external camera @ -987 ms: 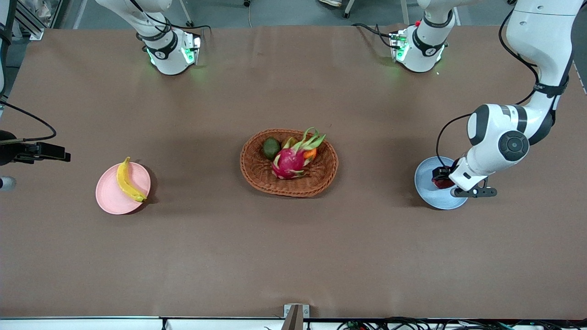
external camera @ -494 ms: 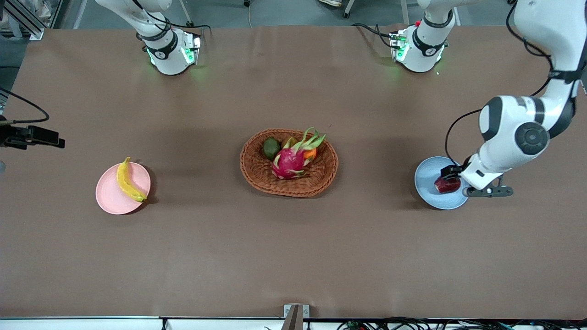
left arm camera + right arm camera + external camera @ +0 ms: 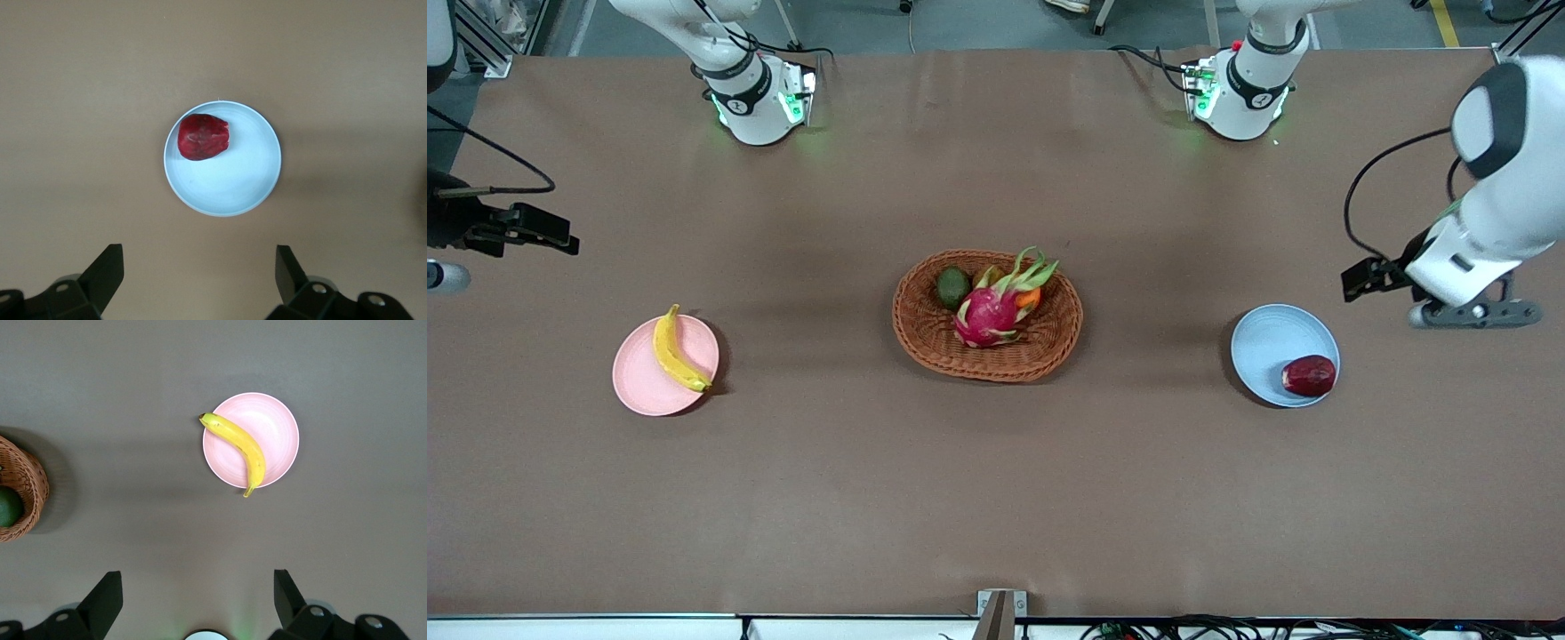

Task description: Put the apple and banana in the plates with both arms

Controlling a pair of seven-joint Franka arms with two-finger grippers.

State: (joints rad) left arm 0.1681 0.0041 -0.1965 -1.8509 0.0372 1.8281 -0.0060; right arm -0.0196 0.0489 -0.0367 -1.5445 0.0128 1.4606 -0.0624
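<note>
The dark red apple (image 3: 1309, 375) lies on the light blue plate (image 3: 1267, 342), near its rim; it also shows in the left wrist view (image 3: 203, 137) on that plate (image 3: 233, 183). My left gripper (image 3: 1356, 283) is open and empty, raised over the table beside the blue plate; its own view shows it (image 3: 199, 277). The yellow banana (image 3: 674, 349) lies across the pale pink plate (image 3: 640, 387), one tip over the rim. The right wrist view shows the banana (image 3: 239, 447) and the pink plate (image 3: 277, 430). My right gripper (image 3: 560, 238) is open and empty, raised over the table at the right arm's end (image 3: 198, 597).
A brown wicker basket (image 3: 1049, 342) stands mid-table with a pink dragon fruit (image 3: 987, 316), a dark green avocado (image 3: 952, 286) and an orange fruit in it. Its edge also shows in the right wrist view (image 3: 27, 493). Both arm bases stand along the table's edge farthest from the front camera.
My left gripper has let go of the apple, risen and drawn away from the blue plate; the apple now lies uncovered on it. My right gripper has drifted toward the arm bases.
</note>
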